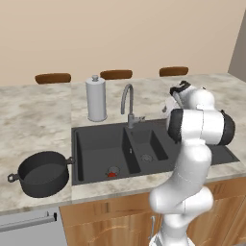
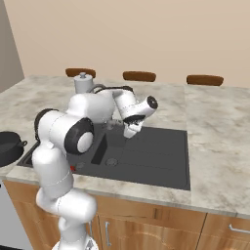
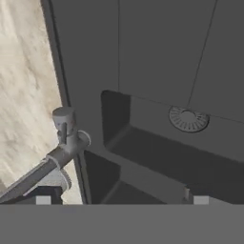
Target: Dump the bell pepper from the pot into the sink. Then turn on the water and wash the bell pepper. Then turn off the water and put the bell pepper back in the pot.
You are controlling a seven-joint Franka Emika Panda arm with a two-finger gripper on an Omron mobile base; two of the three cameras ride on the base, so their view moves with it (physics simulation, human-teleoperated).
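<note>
Marble counter (image 1: 38, 115) runs around the black sink (image 1: 96, 144). Far left of the jaws sits the empty pot (image 1: 41, 174); the bell pepper (image 1: 112, 174) lies left of them in the larger bowl. The faucet (image 3: 62, 143) stands just beside the gripper (image 3: 121, 200), whose jaws are spread wide, holding nothing, above the smaller bowl.

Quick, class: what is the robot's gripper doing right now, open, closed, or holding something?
Gripper: open, holding nothing, poised above the sink beside the faucet.

Hand (image 2: 131, 131) over sink (image 2: 161, 151); jaws open, empty.
</note>
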